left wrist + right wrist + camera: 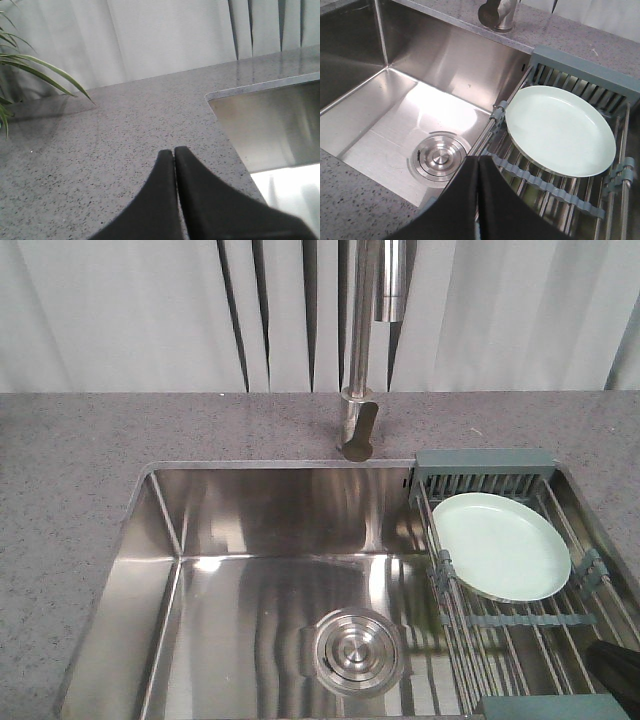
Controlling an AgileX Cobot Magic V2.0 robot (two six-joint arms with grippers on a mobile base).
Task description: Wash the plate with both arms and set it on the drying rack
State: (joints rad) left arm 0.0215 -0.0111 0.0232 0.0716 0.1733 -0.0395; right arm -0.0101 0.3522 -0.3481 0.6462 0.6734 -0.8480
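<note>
1. Right gripper (pixel 478 165): jaws pressed together, nothing between them; sits low centre of the right wrist view, over the near edge of the drying rack (pixel 555 187).
2. Left gripper (pixel 174 156): jaws also together, empty; bottom centre of the left wrist view, above the speckled grey countertop (pixel 100 150), well apart from the sink basin (pixel 270 125) at right.
3. Plate (pixel 500 545): lies on the rack wires at right of the front view, tilted slightly, its far edge toward the slotted end piece (pixel 485 462). Neither gripper touches it.
4. Progress, judged: plate already on the rack and both grippers free, so either the task is finished or not begun. No water runs from the faucet (pixel 358 360); basin looks dry around the drain (pixel 357 650).
5. Plate appearance: round, pale mint green, low raised rim, plain smooth surface. No droplets, suds or dirt visible.
</note>
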